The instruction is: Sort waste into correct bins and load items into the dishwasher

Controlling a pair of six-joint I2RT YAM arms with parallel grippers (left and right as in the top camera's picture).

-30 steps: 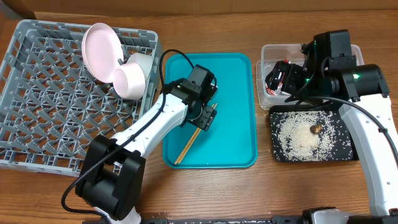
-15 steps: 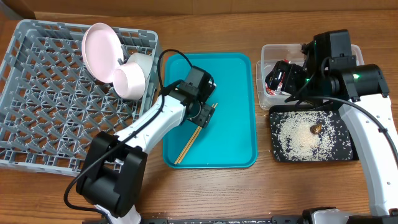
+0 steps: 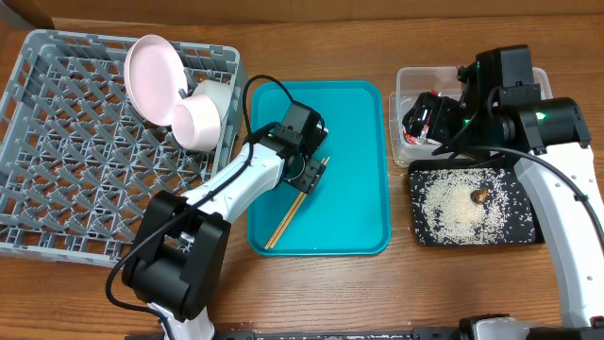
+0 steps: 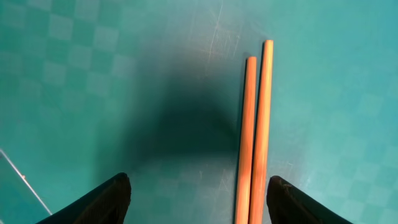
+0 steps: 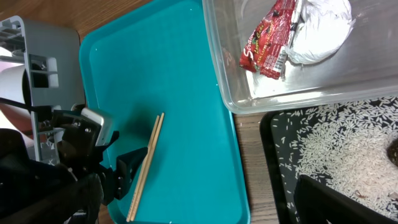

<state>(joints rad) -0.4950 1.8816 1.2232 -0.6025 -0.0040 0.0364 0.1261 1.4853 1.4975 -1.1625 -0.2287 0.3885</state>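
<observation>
Left gripper (image 4: pixel 199 199) spread wide over chopsticks (image 4: pixel 255 137) on teal tray (image 4: pixel 93 74); wrapper (image 5: pixel 270 40) print illegible

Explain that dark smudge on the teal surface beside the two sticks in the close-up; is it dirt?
Left wrist view: more likely a soft shadow on the teal tray, left of the chopsticks, probably cast by the left gripper above; its fingers sit dark and blurred at the bottom edge. Overhead view: evenly lit and sharp.
</observation>
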